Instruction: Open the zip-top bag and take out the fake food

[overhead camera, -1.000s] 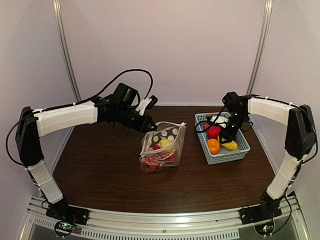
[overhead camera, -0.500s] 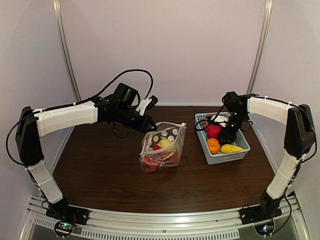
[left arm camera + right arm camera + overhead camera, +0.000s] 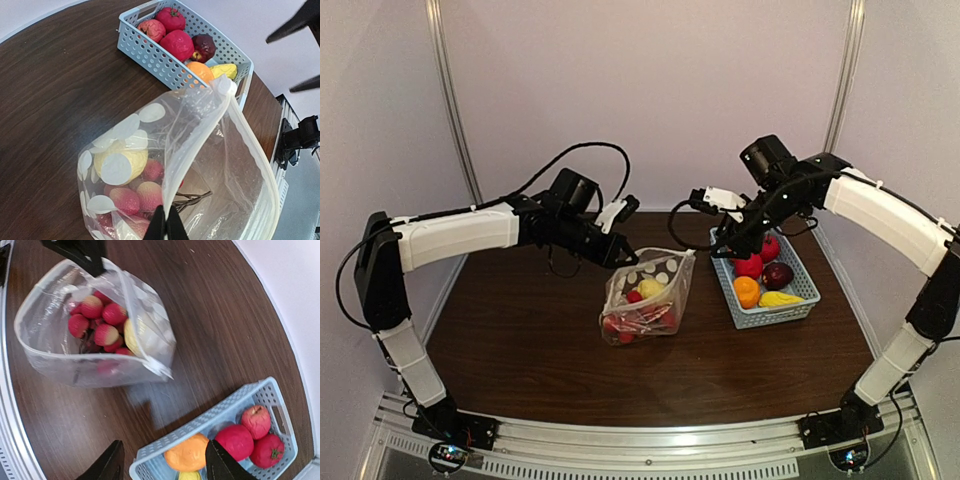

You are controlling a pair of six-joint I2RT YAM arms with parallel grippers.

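The zip-top bag (image 3: pixel 645 295) stands on the dark table with its mouth open. It holds a yellow fruit (image 3: pixel 120 162) and several small red fruits (image 3: pixel 135 195). My left gripper (image 3: pixel 620 253) is shut on the bag's near rim, which shows pinched in the left wrist view (image 3: pixel 166 227). My right gripper (image 3: pixel 720 246) is open and empty. It hovers above the table between the bag and the basket, as the right wrist view (image 3: pixel 165 467) shows. More fake food lies in the light-blue basket (image 3: pixel 775 318): red (image 3: pixel 750 265), dark purple (image 3: pixel 778 275), orange (image 3: pixel 747 292), yellow (image 3: pixel 782 298).
The basket (image 3: pixel 225 412) sits right of the bag, near the table's right edge. Metal posts and pale walls close in the back and sides. My arm bases stand on the rail at the near edge.
My right gripper has lifted out of the basket and swung up and left toward the bag, leaving the yellow fruit in the basket. My left gripper and the bag have barely moved.
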